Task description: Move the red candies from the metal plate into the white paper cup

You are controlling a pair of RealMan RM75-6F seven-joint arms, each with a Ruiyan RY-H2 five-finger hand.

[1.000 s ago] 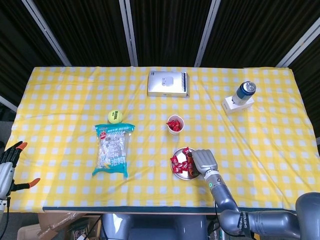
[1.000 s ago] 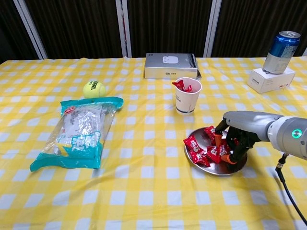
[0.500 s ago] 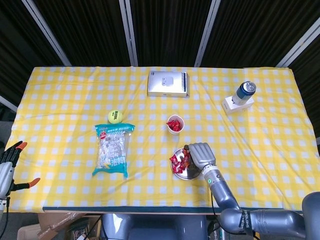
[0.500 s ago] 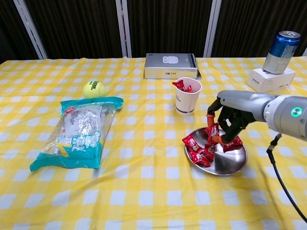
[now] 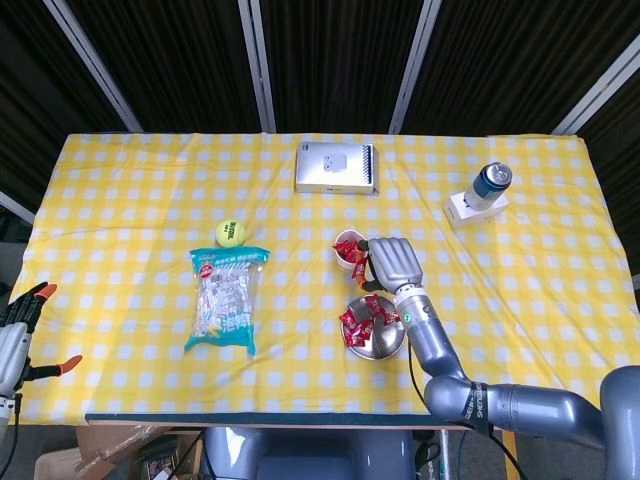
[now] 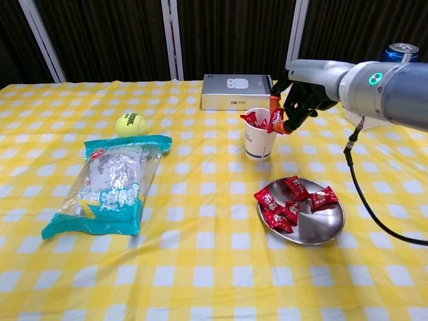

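In the head view, the right hand (image 5: 392,263) is hovering just right of the white paper cup (image 5: 349,248), which is already showing red inside. Its fingers are curled, but what they are pinching I cannot tell here. The metal plate (image 5: 385,343), nearer on the worktop, is still carrying several red candies (image 5: 362,315), so I judge the task partly done. The left hand (image 5: 14,335) is waiting at the far left edge, fingers spread on nothing.

In the chest view, the right hand (image 6: 299,93) is pinching one red candy (image 6: 276,118) at the cup's (image 6: 259,142) right rim, not yet released. Candy wrappers are sticking out of the cup. About five candies (image 6: 289,198) are lying on the plate (image 6: 319,229).
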